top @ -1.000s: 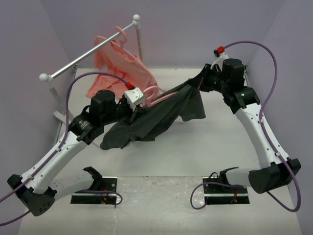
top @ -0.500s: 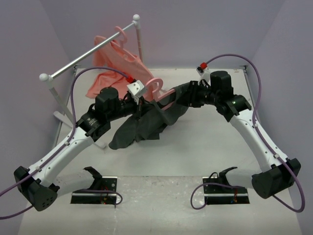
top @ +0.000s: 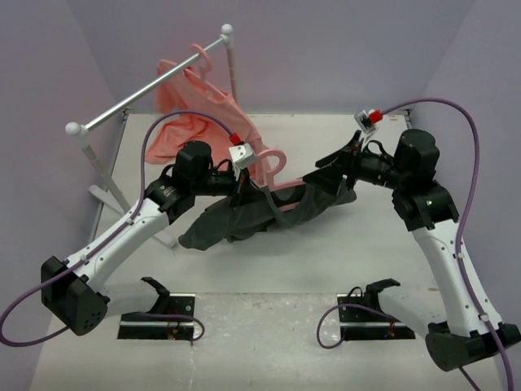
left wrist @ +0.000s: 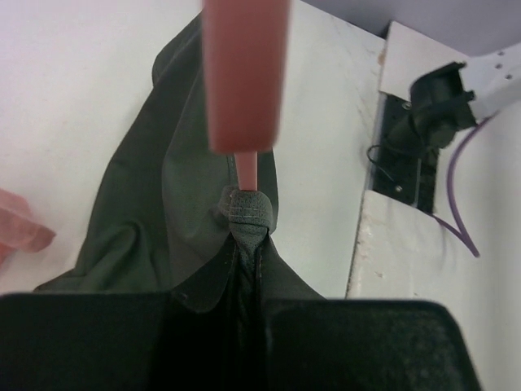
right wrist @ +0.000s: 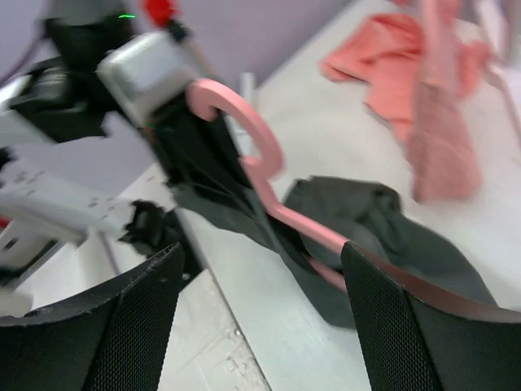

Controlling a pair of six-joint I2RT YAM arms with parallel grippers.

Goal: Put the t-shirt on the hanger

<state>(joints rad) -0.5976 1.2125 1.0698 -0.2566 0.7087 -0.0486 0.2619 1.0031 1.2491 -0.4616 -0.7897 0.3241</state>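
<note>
The dark grey t-shirt (top: 269, 208) lies bunched mid-table, its neck end lifted by my left gripper (top: 242, 177). The pink hanger (top: 275, 163) pokes out of the neck, hook up, with one arm running down into the cloth. In the left wrist view the gripper (left wrist: 248, 297) is shut on gathered t-shirt (left wrist: 163, 212) cloth, and the hanger (left wrist: 244, 73) stem rises right out of that bunch. My right gripper (top: 335, 161) hovers open over the right end of the shirt, holding nothing. Its view looks between its fingers (right wrist: 134, 318) at the hanger (right wrist: 248, 134) and t-shirt (right wrist: 370, 216).
A clothes rail (top: 138, 94) stands at the back left with a salmon-pink garment (top: 199, 110) hanging from it on another pink hanger. The rail's foot (top: 106, 195) runs along the left side. Purple walls close in on three sides.
My right gripper opened, let go of the t-shirt and moved toward the front of the table. The shirt's right side sank to the table. My left arm carried the neck and hanger rightward.
</note>
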